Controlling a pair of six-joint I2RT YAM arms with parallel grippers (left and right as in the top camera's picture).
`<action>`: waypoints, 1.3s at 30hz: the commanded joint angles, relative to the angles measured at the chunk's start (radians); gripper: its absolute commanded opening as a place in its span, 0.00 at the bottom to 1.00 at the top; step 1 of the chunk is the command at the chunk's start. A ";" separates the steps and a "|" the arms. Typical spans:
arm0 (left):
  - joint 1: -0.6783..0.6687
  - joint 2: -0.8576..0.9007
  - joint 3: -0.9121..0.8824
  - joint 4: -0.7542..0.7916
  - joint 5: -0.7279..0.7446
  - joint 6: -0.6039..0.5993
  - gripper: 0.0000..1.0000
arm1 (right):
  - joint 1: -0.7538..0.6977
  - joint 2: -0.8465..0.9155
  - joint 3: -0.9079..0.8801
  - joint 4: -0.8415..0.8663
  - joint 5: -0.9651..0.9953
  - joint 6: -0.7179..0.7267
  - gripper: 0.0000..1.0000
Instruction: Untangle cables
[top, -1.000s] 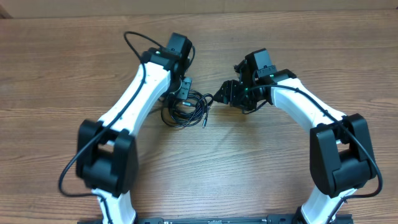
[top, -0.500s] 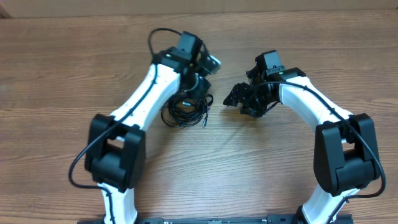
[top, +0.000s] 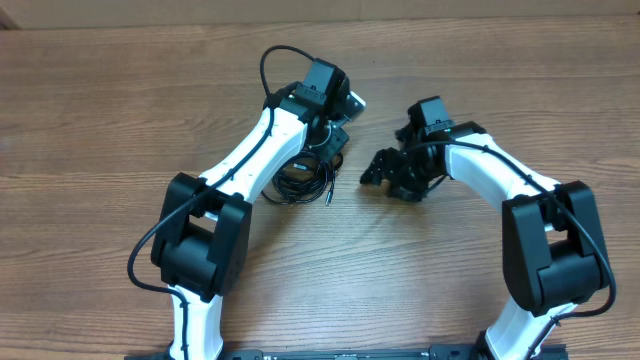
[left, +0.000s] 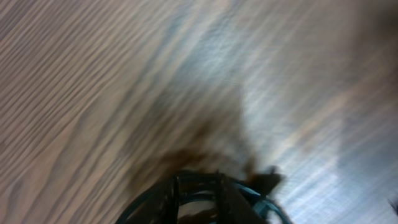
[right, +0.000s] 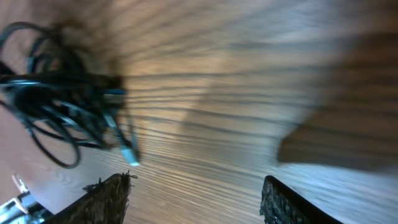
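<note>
Plainly, the cables (top: 298, 182) lie bunched mid-frame on the counter (top: 100, 110), under the left tool (top: 328, 150), the nearer of the 2, grip untellable; the right tool (top: 378, 172), open and empty, hangs just right.

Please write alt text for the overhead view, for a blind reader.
Two white robot arms reach over a wooden table toward a tangled bundle of black cables. The left tool is at the bundle's upper edge; the right tool stands apart from it, open.

Wood-grain table (top: 100, 100) carries what looks like tangled cables (top: 304, 184).
</note>
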 joint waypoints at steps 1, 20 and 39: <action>0.053 0.016 0.006 0.015 -0.056 -0.125 0.22 | 0.065 -0.035 -0.003 0.074 -0.046 0.042 0.67; 0.167 0.069 -0.115 0.017 0.171 -0.162 0.23 | 0.396 -0.008 -0.005 0.330 0.360 0.423 0.32; 0.171 0.057 -0.106 -0.390 0.372 -0.292 0.22 | 0.192 0.054 -0.002 0.314 0.134 0.209 0.24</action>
